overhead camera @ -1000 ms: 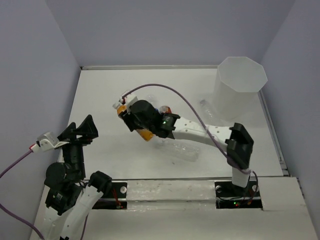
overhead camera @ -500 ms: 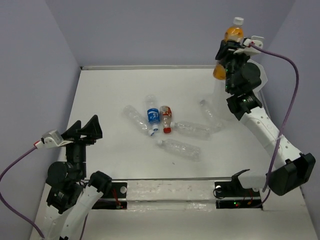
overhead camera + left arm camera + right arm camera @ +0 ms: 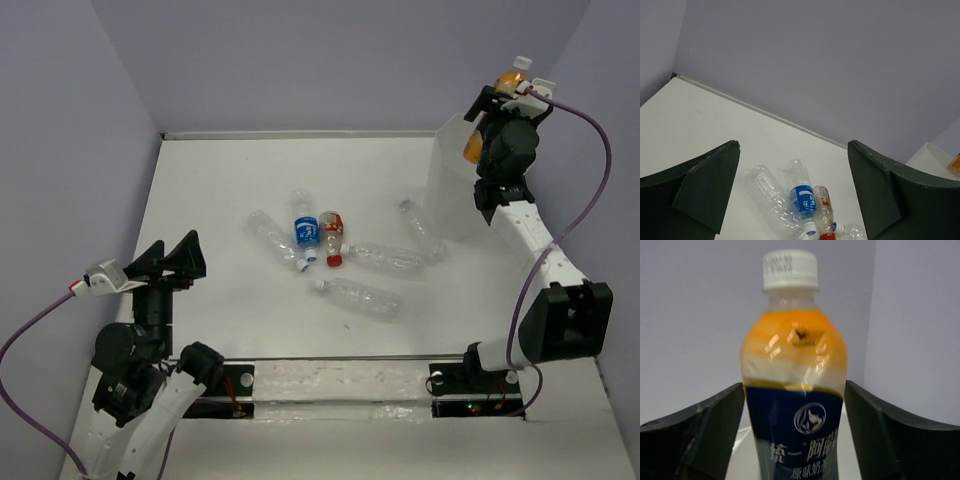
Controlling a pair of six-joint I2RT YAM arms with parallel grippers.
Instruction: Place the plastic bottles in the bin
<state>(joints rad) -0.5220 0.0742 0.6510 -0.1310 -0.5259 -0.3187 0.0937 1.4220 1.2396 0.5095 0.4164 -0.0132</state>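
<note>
Item: orange-filled plastic bottle (image 3: 790, 340), blue label, white cap, upright between right gripper (image 3: 794, 387) fingers, over translucent white bin (image 3: 450, 200); whether they clamp it is unclear. Left gripper (image 3: 794, 150): fingers spread, empty.

The tall translucent white plastic bin (image 3: 445, 195) stands at the white desk's (image 3: 220, 190) far right. An orange-filled plastic bottle (image 3: 795, 390) sits above it, between the right fingers (image 3: 695, 435). Clear crinkled plastic bottles (image 3: 385, 258) lie mid-desk, to its left.

Blurred, base cut off by right wrist view's lower edge: orange bottle (image 3: 795, 390). Can't tell finger contact. Partly hidden behind right arm (image 3: 520, 215): bin (image 3: 450, 190). Clipped at left wrist view's bottom: red-capped bottle (image 3: 824, 200).
</note>
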